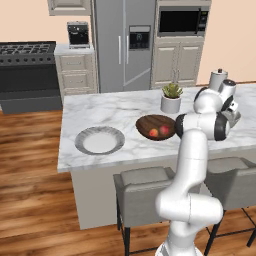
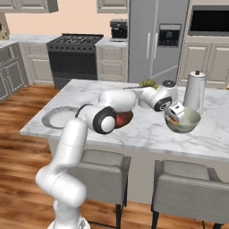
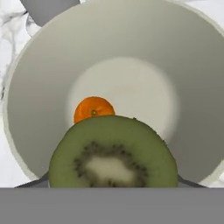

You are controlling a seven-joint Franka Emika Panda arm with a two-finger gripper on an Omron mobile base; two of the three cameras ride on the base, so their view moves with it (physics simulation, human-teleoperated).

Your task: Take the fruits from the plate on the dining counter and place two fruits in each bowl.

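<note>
The kiwi (image 3: pixel 113 151) sits low in the middle of my hand view, cut face toward the camera, pinched in my claw (image 2: pixel 175 114) and poised over the pale bowl (image 3: pixel 192 87). My claw is closed on it; the fingertips themselves are mostly hidden behind the fruit. Just above the kiwi in that view, the orange (image 3: pixel 92 109) already lies on the cream floor of the bowl, a little left of centre.

In the right base view the same pale bowl (image 2: pixel 190 120) stands at the right of the frame on the white marble table (image 2: pixel 147 129), with my claw dipping over its left rim. Left of centre, partly behind my arm, is the dark wooden bowl (image 2: pixel 127 117).

The left base view shows that wooden bowl (image 1: pixel 150 122) near the middle of the frame, with two reddish fruits (image 1: pixel 159 131) lying together inside it. Further left, well apart from it, the plate (image 1: pixel 100 141) lies on the table with nothing on it that I can see.

By my reckoning the task is nearly done: the wooden bowl has its pair, the plate is cleared, and the pale bowl holds one fruit. What is left is to let the kiwi go beside the orange.
</note>
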